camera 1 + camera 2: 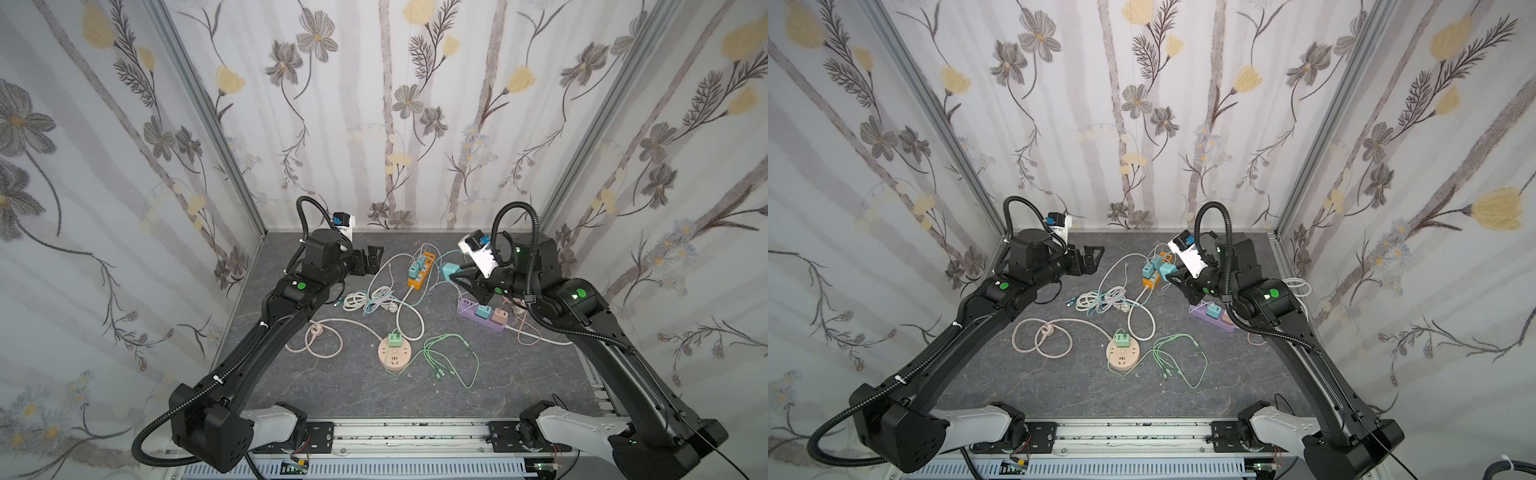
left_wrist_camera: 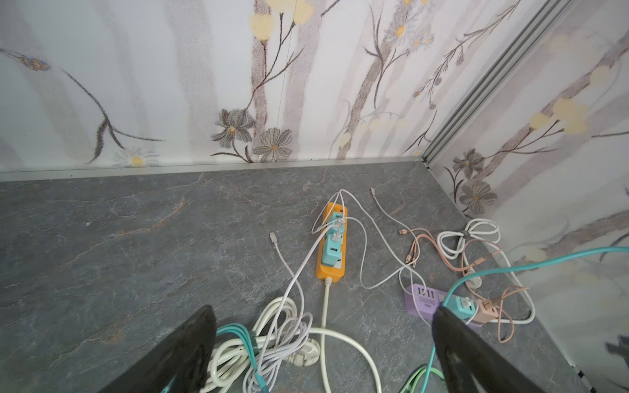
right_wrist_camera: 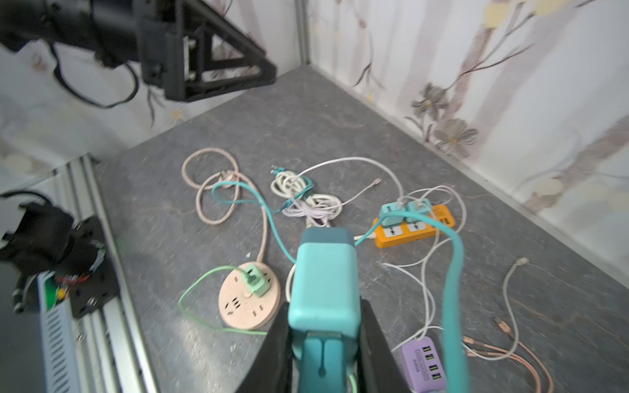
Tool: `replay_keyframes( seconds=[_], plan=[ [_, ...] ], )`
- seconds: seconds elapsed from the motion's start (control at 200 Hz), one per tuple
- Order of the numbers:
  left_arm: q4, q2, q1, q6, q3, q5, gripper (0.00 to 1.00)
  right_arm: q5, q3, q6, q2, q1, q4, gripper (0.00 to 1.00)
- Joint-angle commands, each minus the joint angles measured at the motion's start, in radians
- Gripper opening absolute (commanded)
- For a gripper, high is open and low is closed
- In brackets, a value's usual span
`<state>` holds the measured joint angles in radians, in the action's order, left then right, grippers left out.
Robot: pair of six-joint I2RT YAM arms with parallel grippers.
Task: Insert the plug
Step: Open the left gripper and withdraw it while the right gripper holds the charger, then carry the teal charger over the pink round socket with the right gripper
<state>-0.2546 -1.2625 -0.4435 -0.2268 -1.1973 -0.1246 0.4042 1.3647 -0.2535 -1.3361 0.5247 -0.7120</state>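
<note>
Teal, boxy plastic charger plug (image 3: 325, 282) fills the right wrist view, clenched by your right gripper (image 3: 325, 316) and held above the grey stone-look worktop (image 1: 332, 390), between the orange bar-shaped power strip (image 1: 419, 280) and the purple bar-shaped power strip (image 1: 467, 309). Your left gripper (image 2: 323, 311) hangs released, holding nothing. You appear mid-carry (nothing seated yet). Next, pick a free socket, square the prongs over it and press down. Count: three strips, including one round peach power strip (image 1: 395, 361); five chargers already plugged in.
</note>
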Motion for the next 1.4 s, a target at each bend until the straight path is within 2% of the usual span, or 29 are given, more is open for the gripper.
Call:
replay_keyframes(
  seconds=[0.0, 0.125, 0.32, 0.405, 0.49, 0.64, 0.745, 0.854, 0.959, 1.079, 1.394],
  plan=[
    [-0.1, 0.043, 0.0, 0.038, 0.03, -0.04, 1.0, 0.074, 0.004, -0.156, -0.035, 0.056, -0.13, 0.0],
    [-0.158, 0.124, -0.041, 0.002, 0.136, -0.061, 1.0, 0.088, -0.021, -0.193, -0.064, 0.093, -0.212, 0.0],
    [-0.241, 0.257, -0.22, -0.046, 0.311, -0.108, 0.99, 0.016, -0.074, -0.234, -0.098, 0.148, -0.31, 0.0],
    [-0.263, 0.286, -0.291, -0.07, 0.367, -0.078, 0.99, 0.007, -0.093, -0.236, -0.108, 0.171, -0.299, 0.0],
    [-0.261, 0.303, -0.324, -0.099, 0.431, -0.039, 0.98, 0.004, -0.112, -0.254, -0.127, 0.194, -0.267, 0.0],
    [-0.195, 0.288, -0.336, -0.128, 0.522, -0.053, 0.92, -0.008, -0.088, -0.275, -0.194, 0.238, -0.25, 0.0],
    [-0.168, 0.261, -0.337, -0.16, 0.556, 0.048, 0.78, -0.03, -0.046, -0.292, -0.26, 0.248, -0.267, 0.0],
    [-0.166, 0.233, -0.336, -0.188, 0.573, 0.148, 0.67, -0.057, 0.008, -0.323, -0.357, 0.311, -0.312, 0.0],
    [-0.144, 0.241, -0.326, -0.231, 0.606, 0.201, 0.61, -0.057, 0.052, -0.349, -0.425, 0.34, -0.333, 0.0],
    [-0.098, 0.272, -0.292, -0.29, 0.652, 0.177, 0.59, -0.083, 0.105, -0.375, -0.506, 0.382, -0.334, 0.0],
    [-0.021, 0.293, -0.191, -0.344, 0.722, 0.007, 0.54, -0.115, 0.234, -0.391, -0.664, 0.443, -0.399, 0.0]
  ],
)
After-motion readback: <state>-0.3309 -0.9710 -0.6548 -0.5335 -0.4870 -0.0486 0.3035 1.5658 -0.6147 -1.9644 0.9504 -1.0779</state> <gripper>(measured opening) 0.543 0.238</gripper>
